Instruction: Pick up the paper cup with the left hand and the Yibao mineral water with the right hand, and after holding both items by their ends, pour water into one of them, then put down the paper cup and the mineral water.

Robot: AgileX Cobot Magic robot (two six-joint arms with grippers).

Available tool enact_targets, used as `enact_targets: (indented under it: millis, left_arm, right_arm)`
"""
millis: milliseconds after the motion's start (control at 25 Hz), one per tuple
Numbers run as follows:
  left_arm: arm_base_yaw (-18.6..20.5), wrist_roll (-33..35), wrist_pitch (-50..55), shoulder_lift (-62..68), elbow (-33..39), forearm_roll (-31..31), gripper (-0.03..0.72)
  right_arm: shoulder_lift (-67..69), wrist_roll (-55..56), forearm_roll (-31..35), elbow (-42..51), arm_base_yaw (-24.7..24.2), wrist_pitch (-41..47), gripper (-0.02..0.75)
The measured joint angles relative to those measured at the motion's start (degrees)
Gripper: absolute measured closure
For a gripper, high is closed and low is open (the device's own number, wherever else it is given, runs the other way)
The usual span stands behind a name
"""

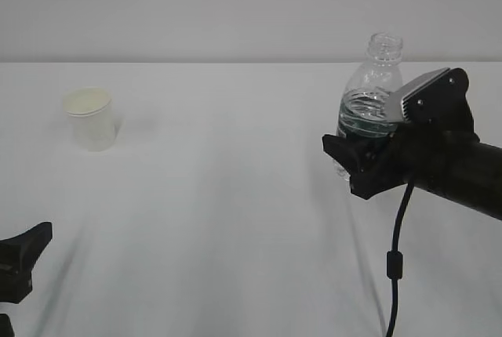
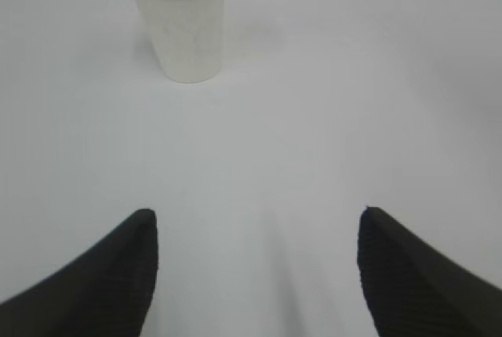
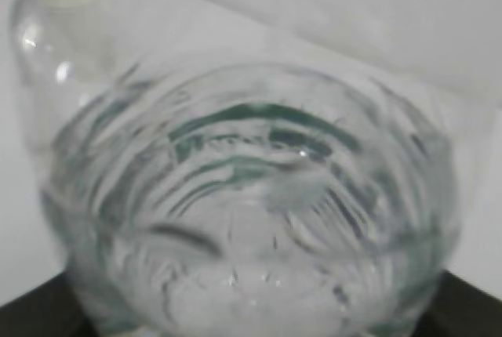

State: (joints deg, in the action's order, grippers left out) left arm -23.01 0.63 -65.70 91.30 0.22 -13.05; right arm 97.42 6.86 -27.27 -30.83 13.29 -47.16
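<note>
Small tapered cream paper cup with rolled rim [image 1: 90, 119] stands upright at the far left of the white surface [image 1: 220, 219], untouched. Left black two-finger tool [image 2: 255, 262] sits low at the near left edge, fingers [image 2: 110, 274] spread wide apart, the cup ahead of it and well apart. Small clear plastic bottle with ribbed shoulder and open threaded neck [image 1: 372, 94] stands upright at right, water inside. Right black tool [image 1: 353, 166] is at the bottle's lower body; right wrist view shows the bottle filling the frame, black fingers [image 3: 31, 313] at both lower corners. Whether they clamp it: cannot tell.
</note>
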Motion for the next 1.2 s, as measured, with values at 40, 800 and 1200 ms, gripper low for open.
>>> enact_targets:
  millis: [40,800,1200]
  left_arm:
    - [0.0,0.0,0.0,0.0,0.0,0.0,0.124]
    - [0.0,0.0,0.0,0.0,0.0,0.0,0.133]
    - [0.0,0.0,0.0,0.0,-0.1,0.0,0.137]
  right_arm:
    - [0.0,0.0,0.3,0.0,0.0,0.1,0.238]
    - [0.0,-4.7,11.0,0.0,-0.1,0.9,0.238]
    - [0.0,-5.8,13.8,0.0,-0.1,1.1,0.238]
